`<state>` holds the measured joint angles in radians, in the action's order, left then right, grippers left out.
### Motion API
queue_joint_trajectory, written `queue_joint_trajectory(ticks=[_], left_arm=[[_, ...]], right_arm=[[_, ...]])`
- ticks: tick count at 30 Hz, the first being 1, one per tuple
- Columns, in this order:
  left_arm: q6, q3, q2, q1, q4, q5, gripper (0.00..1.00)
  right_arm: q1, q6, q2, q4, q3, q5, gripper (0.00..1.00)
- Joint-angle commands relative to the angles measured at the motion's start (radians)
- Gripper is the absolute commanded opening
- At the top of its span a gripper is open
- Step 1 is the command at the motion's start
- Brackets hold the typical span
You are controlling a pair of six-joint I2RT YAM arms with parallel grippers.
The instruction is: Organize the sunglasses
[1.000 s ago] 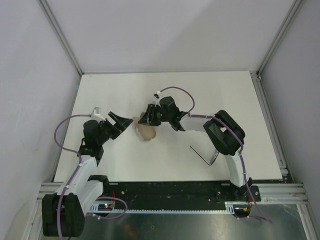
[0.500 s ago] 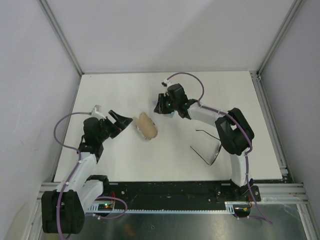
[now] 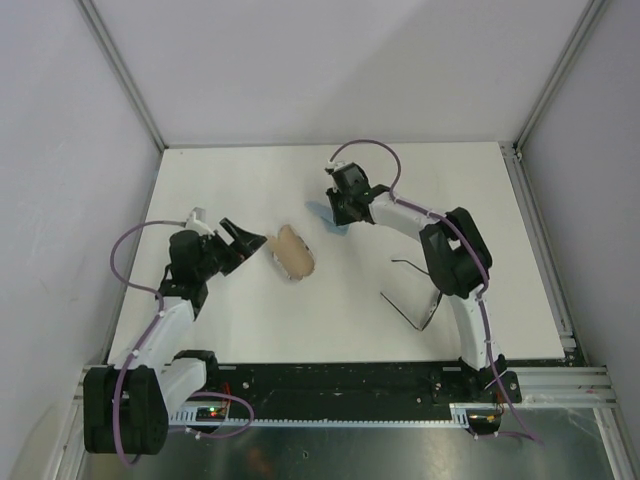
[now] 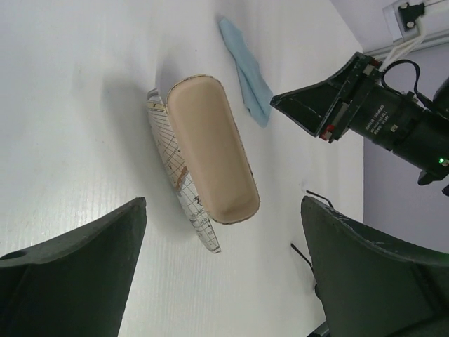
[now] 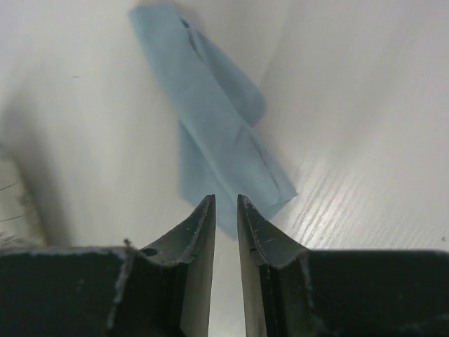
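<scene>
The sunglasses (image 3: 400,312) lie unfolded on the table beside the right arm's lower link, held by neither gripper; a bit of their black frame shows in the left wrist view (image 4: 302,255). The beige-grey case (image 3: 292,253) lies at mid-table, its patterned outside showing along one side (image 4: 179,175). My left gripper (image 3: 243,246) is wide open and empty just left of the case (image 4: 210,147). My right gripper (image 3: 338,212) hovers over the light blue cloth (image 5: 210,105); its jaws are all but shut, with only a thin slit and nothing between them.
The cloth (image 3: 322,208) lies right of and beyond the case. Grey walls and metal rails (image 3: 540,230) ring the white table. The right arm's links (image 3: 455,265) stretch above the sunglasses.
My right gripper has left the case and swung up and right to the blue cloth. The sunglasses, partly hidden before, now show. The left gripper has barely moved.
</scene>
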<state>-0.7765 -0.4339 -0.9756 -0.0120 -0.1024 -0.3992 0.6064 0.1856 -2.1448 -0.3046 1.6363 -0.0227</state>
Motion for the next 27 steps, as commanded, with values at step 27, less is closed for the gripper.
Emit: queue_joint_trajectory(ticks=[27], left_arm=[[0.032, -0.184, -0.465, -0.150, -0.096, 0.182, 0.74]], right_arm=[[0.036, -0.020, 0.262, -0.087, -0.337, -0.036, 0.00]])
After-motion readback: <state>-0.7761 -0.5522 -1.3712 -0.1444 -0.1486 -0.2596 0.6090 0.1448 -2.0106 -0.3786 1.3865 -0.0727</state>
